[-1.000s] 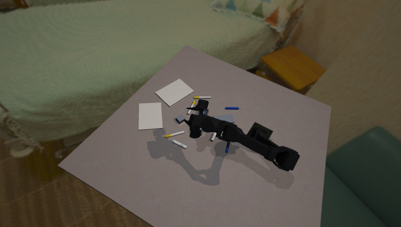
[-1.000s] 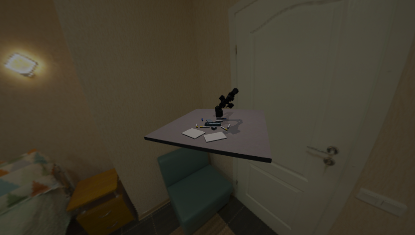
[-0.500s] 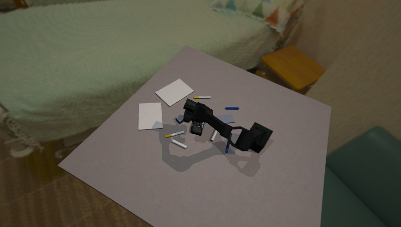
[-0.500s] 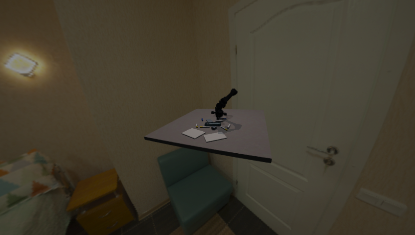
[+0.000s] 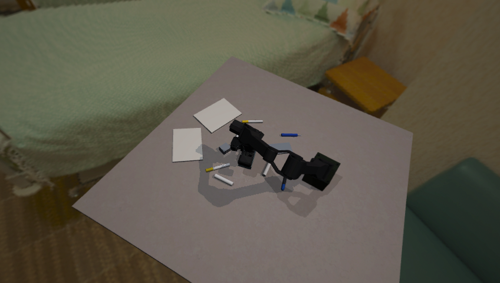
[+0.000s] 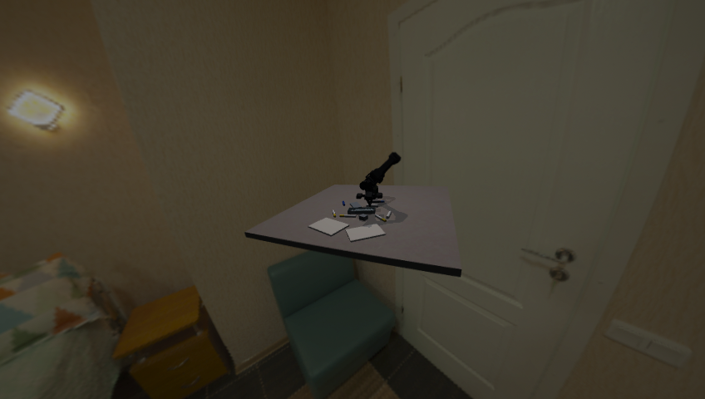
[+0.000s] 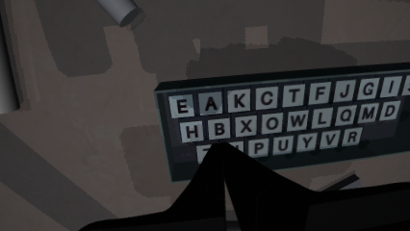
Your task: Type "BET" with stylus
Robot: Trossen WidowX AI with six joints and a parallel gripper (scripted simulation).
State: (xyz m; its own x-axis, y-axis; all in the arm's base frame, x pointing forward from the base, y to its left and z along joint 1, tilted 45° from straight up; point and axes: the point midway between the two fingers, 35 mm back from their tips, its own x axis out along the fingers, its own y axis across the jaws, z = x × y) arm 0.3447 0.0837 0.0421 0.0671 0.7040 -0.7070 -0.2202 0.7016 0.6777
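The black arm (image 5: pixel 280 155) reaches out low from its boxy base (image 5: pixel 324 171) across the grey worktop (image 5: pixel 315 227), elbow bent, its wrist turned down over the keyboard (image 7: pixel 289 120). The gripper (image 7: pixel 224 159) has its two dark, wedge-shaped fingers pressed together with nothing between them, their tips meeting in a point over the left end of the keyboard's bottom row, just below the B key (no stylus is in its grasp).

The keyboard is a flat, dark slab with pale square keys bearing black letters in three rows. Around it on the matte worktop lie several slim cylinders: a white pen with a yellow end (image 5: pixel 252 121), a blue pen (image 5: pixel 289 134), another yellow-tipped pen (image 5: pixel 217 167) and a plain white stick (image 5: pixel 223 180). Which of these is the stylus I cannot tell. Two flat white sheets (image 5: pixel 217 114) lie nearby.

Only the wrist view shows the lettering; in the top view the arm hides most of the keyboard, and the exterior view shows it as a small dark bar.
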